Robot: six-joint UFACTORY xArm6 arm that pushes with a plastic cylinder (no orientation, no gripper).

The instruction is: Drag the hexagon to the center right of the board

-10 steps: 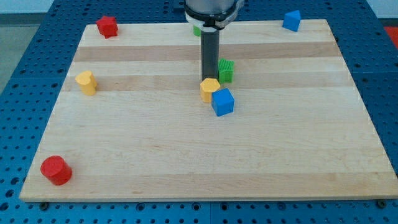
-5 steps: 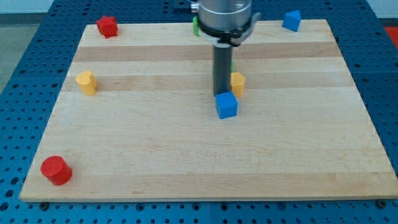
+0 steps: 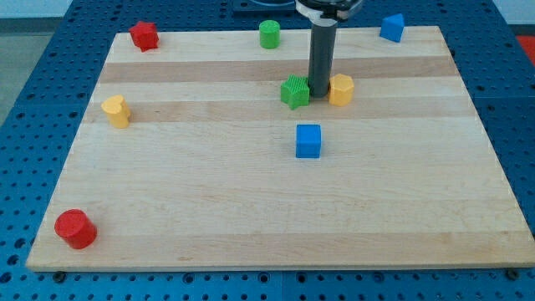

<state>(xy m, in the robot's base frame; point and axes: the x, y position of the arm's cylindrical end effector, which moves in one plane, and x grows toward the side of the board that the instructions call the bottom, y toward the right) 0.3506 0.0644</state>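
The yellow hexagon [image 3: 340, 89] lies on the wooden board [image 3: 276, 209], a little right of centre in the upper half. My tip [image 3: 318, 92] rests on the board touching the hexagon's left side. A green star block [image 3: 294, 91] sits just left of the tip, so the rod stands between the two. A blue cube [image 3: 308, 140] lies below them, apart from the tip.
A green cylinder [image 3: 269, 34] sits near the top edge. A blue block [image 3: 391, 27] is at the top right corner, a red star [image 3: 144, 35] at the top left. A yellow block [image 3: 116, 110] lies at the left, a red cylinder [image 3: 75, 228] at the bottom left.
My tip has moved right and toward the view's top, pushing the yellow hexagon right and up past the blue cube. The blue cube shifted slightly down. The green star is now uncovered.
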